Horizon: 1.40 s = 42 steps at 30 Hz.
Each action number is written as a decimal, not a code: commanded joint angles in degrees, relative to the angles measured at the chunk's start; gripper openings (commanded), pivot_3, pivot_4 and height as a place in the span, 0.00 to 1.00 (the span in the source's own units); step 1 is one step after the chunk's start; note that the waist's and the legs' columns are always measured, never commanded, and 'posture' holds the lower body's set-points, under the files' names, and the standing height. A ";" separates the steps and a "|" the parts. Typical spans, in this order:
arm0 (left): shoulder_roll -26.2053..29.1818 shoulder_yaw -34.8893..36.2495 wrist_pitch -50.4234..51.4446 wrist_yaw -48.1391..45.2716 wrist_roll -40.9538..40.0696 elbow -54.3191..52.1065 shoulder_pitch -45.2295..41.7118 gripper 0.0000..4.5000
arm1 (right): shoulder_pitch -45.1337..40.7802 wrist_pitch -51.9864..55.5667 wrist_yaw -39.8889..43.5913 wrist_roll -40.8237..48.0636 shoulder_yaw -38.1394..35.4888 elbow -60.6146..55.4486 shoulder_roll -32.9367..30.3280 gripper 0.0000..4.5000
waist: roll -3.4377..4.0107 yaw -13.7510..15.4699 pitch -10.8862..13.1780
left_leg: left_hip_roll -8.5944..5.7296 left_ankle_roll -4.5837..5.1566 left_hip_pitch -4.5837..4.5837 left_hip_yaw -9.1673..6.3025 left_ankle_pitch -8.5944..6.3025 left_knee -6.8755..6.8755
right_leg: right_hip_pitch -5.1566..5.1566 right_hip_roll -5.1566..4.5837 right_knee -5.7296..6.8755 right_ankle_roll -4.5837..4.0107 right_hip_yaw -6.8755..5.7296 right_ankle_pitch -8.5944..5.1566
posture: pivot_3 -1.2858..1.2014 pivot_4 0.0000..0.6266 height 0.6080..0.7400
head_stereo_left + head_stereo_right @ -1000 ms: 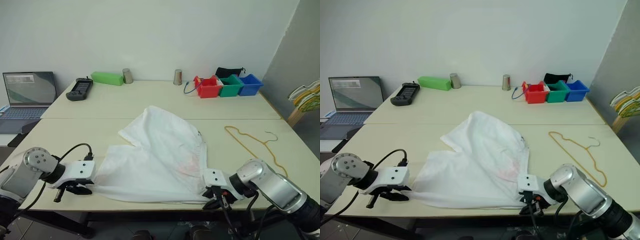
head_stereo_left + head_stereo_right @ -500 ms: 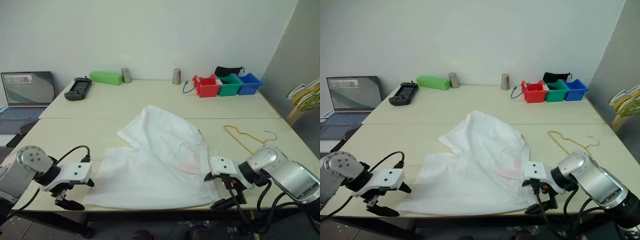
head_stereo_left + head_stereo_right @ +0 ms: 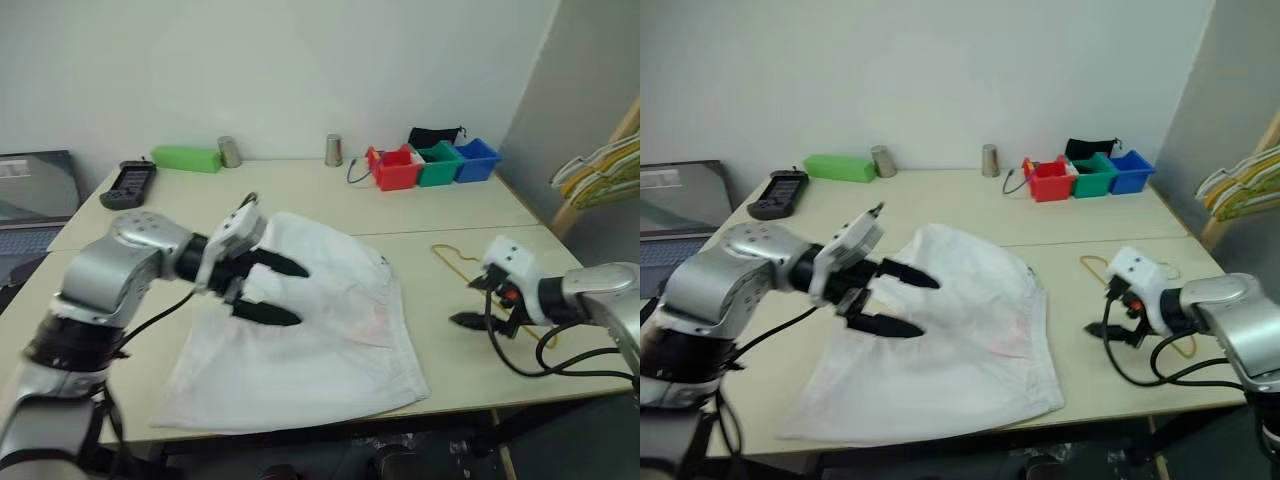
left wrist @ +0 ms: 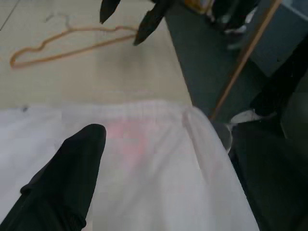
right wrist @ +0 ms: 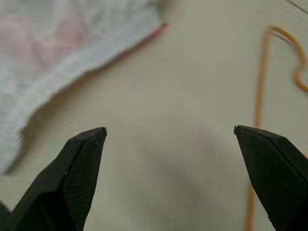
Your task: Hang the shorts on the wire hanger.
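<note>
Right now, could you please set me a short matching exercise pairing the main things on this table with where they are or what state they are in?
Things:
1. large floppy white shorts
2. thin yellowish-tan wire hanger
3. left gripper
4. small red plastic bin

States or places:
A. lying bare on the table beside the right gripper
B. open, above the white fabric
C. at the far edge, next to a green bin
D. spread flat, unheld

Pairs: 1-D, 2-A, 3-B, 4-C
</note>
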 commanded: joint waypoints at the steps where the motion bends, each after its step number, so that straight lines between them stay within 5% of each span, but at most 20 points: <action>1: -11.48 -2.63 -9.05 12.79 7.84 5.29 -3.86 0.99 | -3.73 -7.68 -8.03 -6.99 -1.54 15.13 -2.26 1.00 | 0.02 -1.15 -0.01 | -0.02 0.00 0.01 0.03 0.00 0.01 | 0.03 0.00 -0.04 0.01 0.04 0.01 | 0.39 0.01 1.00; 7: -20.74 -6.03 -13.63 21.20 13.04 5.04 0.99 0.99 | -10.19 -18.81 -6.90 -10.49 3.05 36.30 -0.17 1.00 | 0.12 -6.37 -0.04 | -0.09 0.21 0.06 0.24 -0.11 -0.05 | -0.01 -0.03 -0.03 0.07 0.61 0.01 | 0.37 0.01 1.00; 16: -21.76 -7.22 -11.19 24.33 13.44 -1.29 7.37 0.99 | -21.97 -27.74 2.38 -12.95 9.20 58.47 4.89 1.00 | 0.42 -11.26 -0.18 | -0.01 0.79 0.16 0.80 -0.45 -0.11 | 0.04 0.05 -0.02 0.20 1.20 -0.07 | 0.41 0.01 1.00; 26: -16.80 -4.39 -8.05 28.31 13.93 -5.72 12.40 0.99 | -27.08 -33.61 5.31 -15.94 11.51 66.78 9.47 1.00 | 0.44 -8.82 -0.17 | -0.15 0.81 0.24 0.71 -0.47 0.00 | 0.06 -0.04 -0.02 0.24 1.20 -0.08 | 0.44 0.02 1.00; 42: -16.88 -3.76 -4.61 32.41 13.22 -10.45 14.45 0.99 | -30.41 -38.92 3.04 -20.19 11.08 81.28 10.77 1.00 | 0.44 -4.02 -0.15 | -0.66 0.80 0.31 0.88 -0.47 0.15 | 0.15 -0.52 -0.05 0.47 1.28 0.15 | 0.46 0.03 1.00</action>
